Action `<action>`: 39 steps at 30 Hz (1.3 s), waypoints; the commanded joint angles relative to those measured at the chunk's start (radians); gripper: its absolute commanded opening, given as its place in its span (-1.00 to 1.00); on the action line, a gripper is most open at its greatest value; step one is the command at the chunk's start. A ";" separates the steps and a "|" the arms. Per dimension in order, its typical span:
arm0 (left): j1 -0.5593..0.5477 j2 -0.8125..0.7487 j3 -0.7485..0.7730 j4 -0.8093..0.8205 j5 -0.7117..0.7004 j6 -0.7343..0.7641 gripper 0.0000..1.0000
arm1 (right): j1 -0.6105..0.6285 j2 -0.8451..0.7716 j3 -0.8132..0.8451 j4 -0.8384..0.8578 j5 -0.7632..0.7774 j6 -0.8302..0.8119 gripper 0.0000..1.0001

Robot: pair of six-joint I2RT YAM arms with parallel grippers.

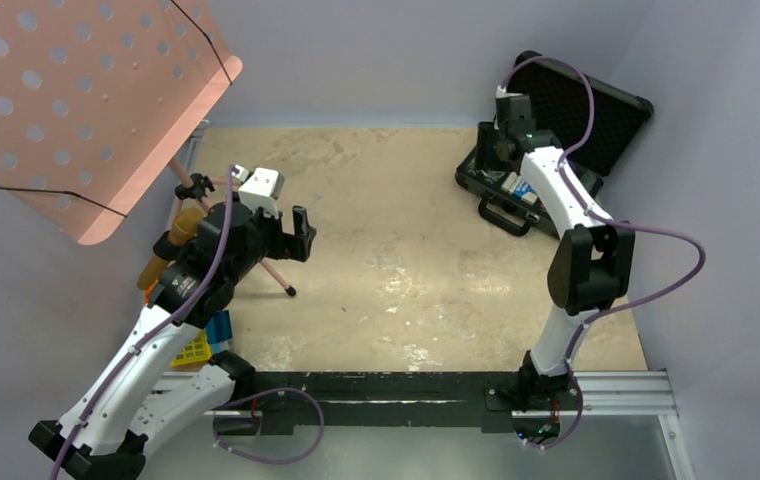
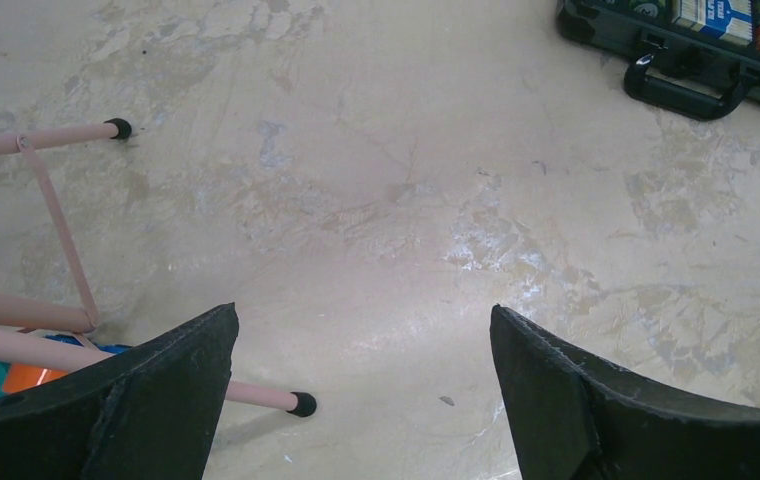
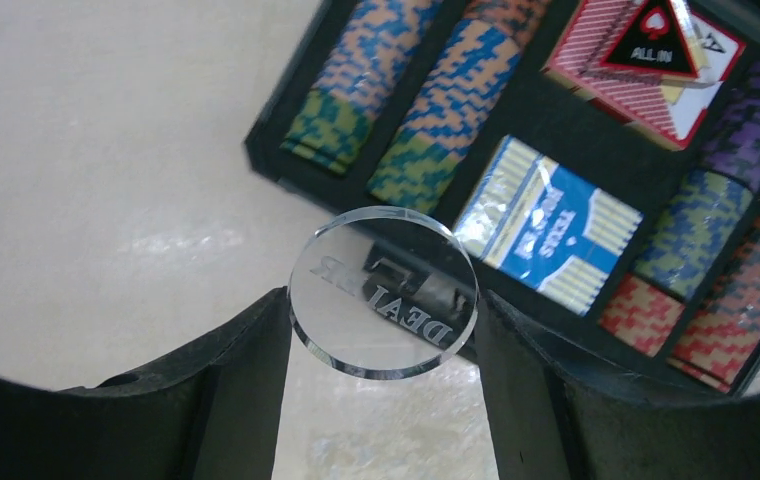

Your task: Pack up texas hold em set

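The black briefcase (image 1: 501,192) lies open at the back right, its foam-lined lid (image 1: 586,110) leaning on the wall. In the right wrist view its tray (image 3: 276,150) holds rows of coloured poker chips (image 3: 436,95), a blue and white card deck (image 3: 546,225), and a red deck (image 3: 626,60) with a dark triangular "ALL IN" marker (image 3: 651,45) on top. My right gripper (image 3: 383,305) is shut on a clear round dealer button (image 3: 383,290), held by its edges just above the case's near edge. My left gripper (image 2: 364,330) hangs open over bare table, far from the case (image 2: 696,60).
A pink perforated music stand (image 1: 76,100) rises at the back left, its thin legs (image 2: 61,225) spread on the table close to my left gripper. Yellow and blue crates (image 1: 204,340) sit beside the left arm. Grey walls close in at the back and right.
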 commanded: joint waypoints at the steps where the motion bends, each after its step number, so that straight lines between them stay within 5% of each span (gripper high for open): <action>1: 0.004 -0.015 0.007 0.041 0.012 0.000 0.99 | -0.074 0.077 0.135 -0.095 -0.081 -0.076 -0.59; 15: 0.004 -0.025 0.007 0.042 0.022 -0.003 0.99 | -0.253 0.230 0.211 -0.165 -0.160 -0.119 -0.56; 39: 0.004 -0.030 0.008 0.041 0.024 -0.002 0.99 | -0.272 0.346 0.317 -0.244 -0.154 -0.130 -0.45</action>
